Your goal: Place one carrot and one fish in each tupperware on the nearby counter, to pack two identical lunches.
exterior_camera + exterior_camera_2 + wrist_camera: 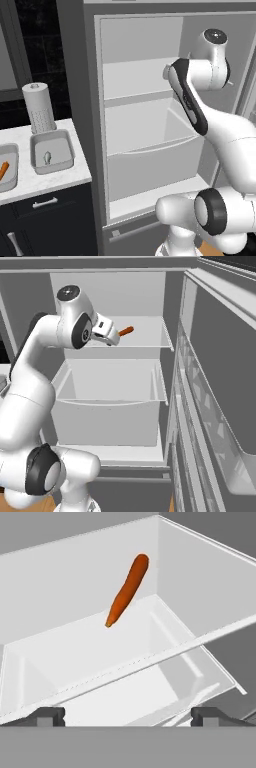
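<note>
One carrot [126, 591] on the open fridge [165, 311] shelf [142, 338], ahead of my gripper [127, 714].
I see the fingers spread fully apart, holding nothing. Two tupperware [52, 151] sit on the counter [47, 179]; one holds a fish [47, 157], the other a second carrot [3, 171].

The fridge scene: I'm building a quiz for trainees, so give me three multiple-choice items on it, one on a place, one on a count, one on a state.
1. Where does the carrot in the fridge lie?
A. on a shelf
B. in the drawer
C. on the floor

2. How many grey containers stand on the counter?
A. one
B. two
C. four

3. How is the gripper?
A. shut on a carrot
B. shut, empty
C. open

Answers:
1 A, it rests on the shelf above the drawer.
2 B, two tubs sit side by side.
3 C, its fingertips stand wide apart.
</note>
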